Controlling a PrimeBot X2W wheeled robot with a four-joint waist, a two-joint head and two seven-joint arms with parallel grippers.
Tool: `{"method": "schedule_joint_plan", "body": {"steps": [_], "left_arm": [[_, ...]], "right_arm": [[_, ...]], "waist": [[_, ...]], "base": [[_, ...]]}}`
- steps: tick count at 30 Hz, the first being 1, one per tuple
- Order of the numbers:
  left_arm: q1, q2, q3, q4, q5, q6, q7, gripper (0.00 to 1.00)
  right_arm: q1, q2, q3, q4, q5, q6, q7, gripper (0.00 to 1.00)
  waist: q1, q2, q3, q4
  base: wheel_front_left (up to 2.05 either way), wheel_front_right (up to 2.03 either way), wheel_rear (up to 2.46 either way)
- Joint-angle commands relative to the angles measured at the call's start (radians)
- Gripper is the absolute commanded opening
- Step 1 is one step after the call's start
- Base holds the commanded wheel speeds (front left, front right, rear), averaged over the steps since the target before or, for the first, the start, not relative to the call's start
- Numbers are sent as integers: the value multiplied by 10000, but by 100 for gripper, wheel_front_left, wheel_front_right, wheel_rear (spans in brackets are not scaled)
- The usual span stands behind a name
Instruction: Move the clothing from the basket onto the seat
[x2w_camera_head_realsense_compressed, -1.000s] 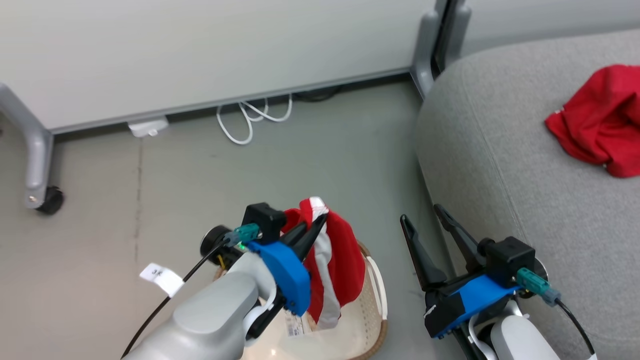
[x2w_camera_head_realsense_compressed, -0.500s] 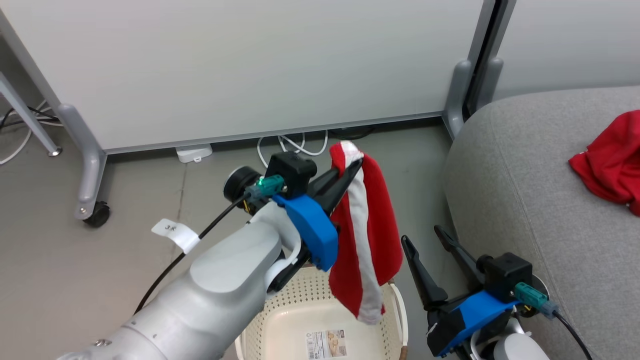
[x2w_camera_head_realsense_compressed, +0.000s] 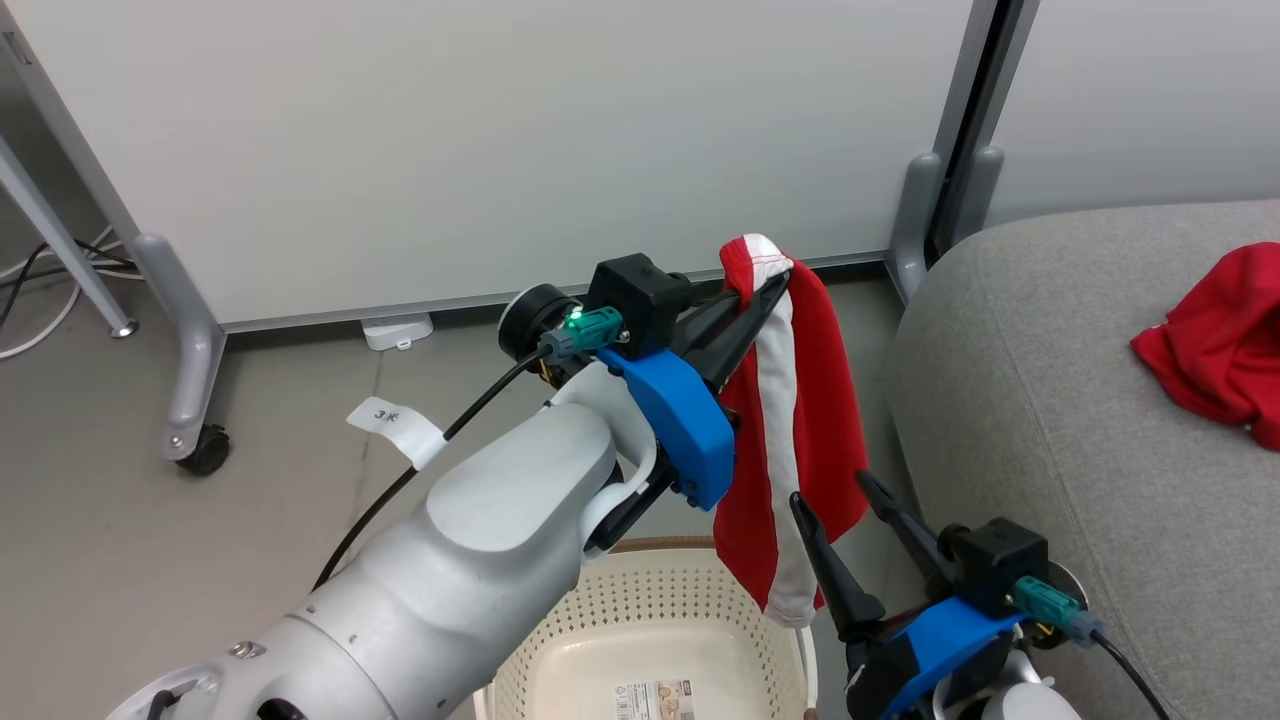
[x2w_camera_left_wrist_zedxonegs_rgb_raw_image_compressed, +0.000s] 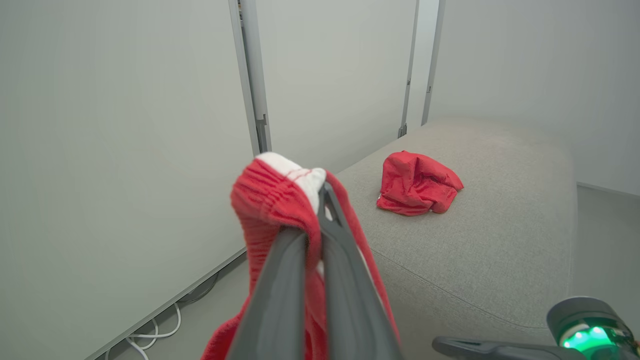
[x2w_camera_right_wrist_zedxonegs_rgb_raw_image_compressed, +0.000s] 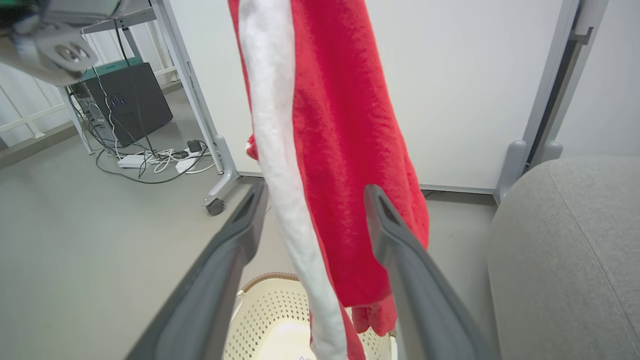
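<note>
Above basket, striped garment, left pincer clamped

I count two red garments: one striped garment with white bands and one plain garment. There is one basket, with one paper label on its bottom, and one sofa. I have two grippers, the left gripper and the right gripper, each with two dark fingers, so four in all. Behind them I see two white partition panels, one black castor, and one white tag on a cable. The right wrist view gives me one dark box. The cables beside it are too tangled to count.
</note>
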Motion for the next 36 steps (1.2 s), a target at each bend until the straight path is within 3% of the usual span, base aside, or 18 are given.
{"method": "schedule_joint_plan", "body": {"steps": [1, 13, 25, 35, 36], "left_arm": [[-106, -5, -26, 16, -38, -7, -46, 0], [-137, -88, -294, 114, -237, -7, -46, 0], [-160, -121, -534, 62, -430, -7, -46, 0], [-209, -131, -658, 20, -545, -7, -47, 0], [-208, -130, -670, 18, -558, -7, -47, 0]], "right_arm": [[129, -12, 32, -49, -9, 5, 12, 100], [-677, -13, 577, 424, -82, 5, 349, 100], [-2364, -12, 875, 2392, -119, 5, 806, 100], [-3357, -12, 1405, 3906, 240, 5, 573, 100], [-3422, -12, 1477, 4032, 318, 5, 557, 80]], "waist": [[0, -1, -2, -10], [0, -1, 24, -56], [0, -1, 45, -16], [0, -1, 23, -6], [0, -1, 15, -5]], "base": [[0, 0, 0], [0, 0, 0], [0, 0, 0], [0, 0, 0], [0, 0, 0]]}}
